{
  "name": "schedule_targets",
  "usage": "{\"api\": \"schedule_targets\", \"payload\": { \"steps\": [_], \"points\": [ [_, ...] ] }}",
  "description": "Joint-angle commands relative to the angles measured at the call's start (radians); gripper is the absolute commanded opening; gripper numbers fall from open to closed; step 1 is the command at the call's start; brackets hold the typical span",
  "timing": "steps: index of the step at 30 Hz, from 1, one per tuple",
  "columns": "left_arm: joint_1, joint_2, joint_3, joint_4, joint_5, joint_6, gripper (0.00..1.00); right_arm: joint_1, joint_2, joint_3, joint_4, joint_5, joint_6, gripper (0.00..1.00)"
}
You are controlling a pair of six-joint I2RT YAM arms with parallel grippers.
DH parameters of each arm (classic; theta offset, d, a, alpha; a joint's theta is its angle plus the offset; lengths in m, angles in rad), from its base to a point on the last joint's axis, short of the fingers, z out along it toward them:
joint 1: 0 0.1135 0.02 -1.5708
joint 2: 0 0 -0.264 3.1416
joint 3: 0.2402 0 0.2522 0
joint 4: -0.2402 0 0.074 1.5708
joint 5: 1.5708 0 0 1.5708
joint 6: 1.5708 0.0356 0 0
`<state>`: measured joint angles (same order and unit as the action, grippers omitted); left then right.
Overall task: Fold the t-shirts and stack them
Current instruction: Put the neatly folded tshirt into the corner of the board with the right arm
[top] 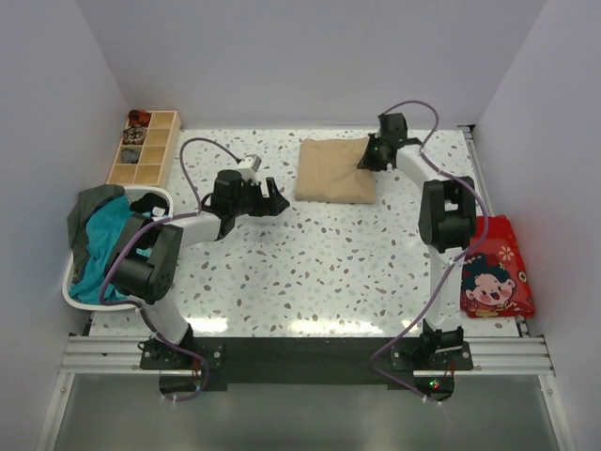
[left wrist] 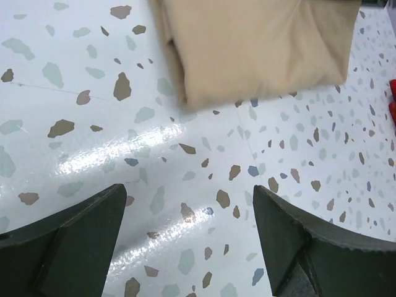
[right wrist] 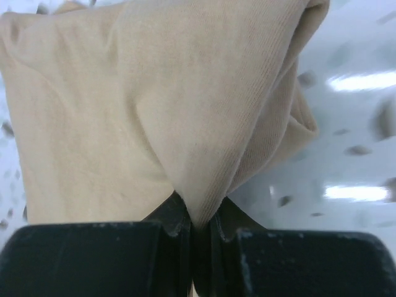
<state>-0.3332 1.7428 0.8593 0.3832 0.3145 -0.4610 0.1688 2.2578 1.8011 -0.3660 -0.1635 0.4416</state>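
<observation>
A sandy-beige t-shirt [top: 335,172] lies folded into a rectangle at the back middle of the table. My right gripper [top: 366,160] is shut on its right edge; in the right wrist view the beige t-shirt [right wrist: 154,111] is pinched into a point between the jaws of the right gripper [right wrist: 199,223]. My left gripper [top: 278,200] hovers open just left of the shirt with nothing between its fingers [left wrist: 68,241]; the beige t-shirt [left wrist: 260,49] fills the top of that view. Teal and dark grey-green t-shirts [top: 99,230] are heaped in the basket at the left.
A white plastic basket [top: 161,199] sits at the table's left edge. Behind it stands a wooden compartment box [top: 146,148] with small items. A red cartoon-print pouch [top: 496,268] lies at the right edge. Grey walls enclose the speckled table [top: 319,272].
</observation>
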Motion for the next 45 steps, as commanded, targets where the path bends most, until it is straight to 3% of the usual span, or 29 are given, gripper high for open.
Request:
{"api": "schedule_targets", "payload": {
  "steps": [1,9,13,16,24,26,28,34,40,45],
  "points": [
    [-0.006,-0.043,0.032,0.048,0.072,-0.001,0.88,-0.054,0.068,0.245,-0.166,0.381,-0.134,0.0],
    [-0.01,-0.017,0.044,0.072,0.12,-0.008,0.88,-0.101,0.281,0.593,-0.264,0.761,-0.325,0.0],
    [-0.012,0.012,0.055,0.08,0.144,-0.01,0.88,-0.129,0.312,0.597,-0.22,0.883,-0.411,0.0],
    [-0.01,0.038,0.063,0.091,0.162,-0.018,0.88,-0.164,0.292,0.534,-0.177,0.918,-0.387,0.0],
    [-0.01,0.075,0.078,0.102,0.196,-0.036,0.88,-0.275,0.143,0.238,-0.157,0.857,-0.117,0.0],
    [-0.01,0.072,0.078,0.1,0.196,-0.039,0.88,-0.317,0.109,0.161,-0.125,0.768,-0.018,0.0],
    [-0.01,0.073,0.084,0.099,0.199,-0.042,0.88,-0.337,0.094,0.152,-0.155,0.766,0.046,0.0],
    [-0.012,0.073,0.086,0.094,0.202,-0.048,0.87,-0.446,0.132,0.172,-0.203,0.463,0.187,0.0],
    [-0.012,0.07,0.089,0.083,0.196,-0.048,0.87,-0.454,0.14,0.141,-0.116,0.282,0.331,0.0],
    [-0.012,0.067,0.106,0.066,0.195,-0.044,0.87,-0.45,0.073,-0.021,0.106,0.242,0.528,0.0]
  ]
}}
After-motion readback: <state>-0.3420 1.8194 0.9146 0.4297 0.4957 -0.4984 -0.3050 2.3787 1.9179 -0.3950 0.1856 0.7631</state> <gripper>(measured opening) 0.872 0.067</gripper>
